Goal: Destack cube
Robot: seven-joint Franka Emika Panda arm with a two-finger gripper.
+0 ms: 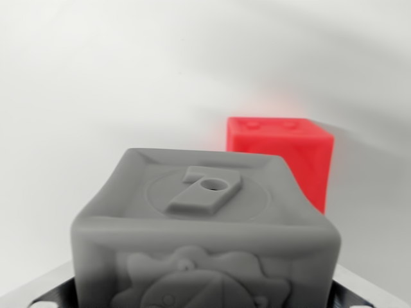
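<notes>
Grey cube (205, 224) fills wrist view's foreground, raised "7" on top face, sitting between dark hand parts at bottom corners. Hand grip state: cannot tell, fingertips hidden. Red cube (279, 157) behind, toward wrist view's right, on white tabletop (77, 96), apart. Judgement: grey cube likely carried clear of stack.

Two cubes, apart
Grey cube (205, 224) upright, raised "7" on top, nearest; red cube (279, 157) behind, toward the wrist view's right.

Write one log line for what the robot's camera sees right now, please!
view: wrist | near: grey cube, raised 7 on top | behind, toward the wrist view's right: red cube, apart | gripper: fingertips not seen, state unclear | surface: white
</notes>
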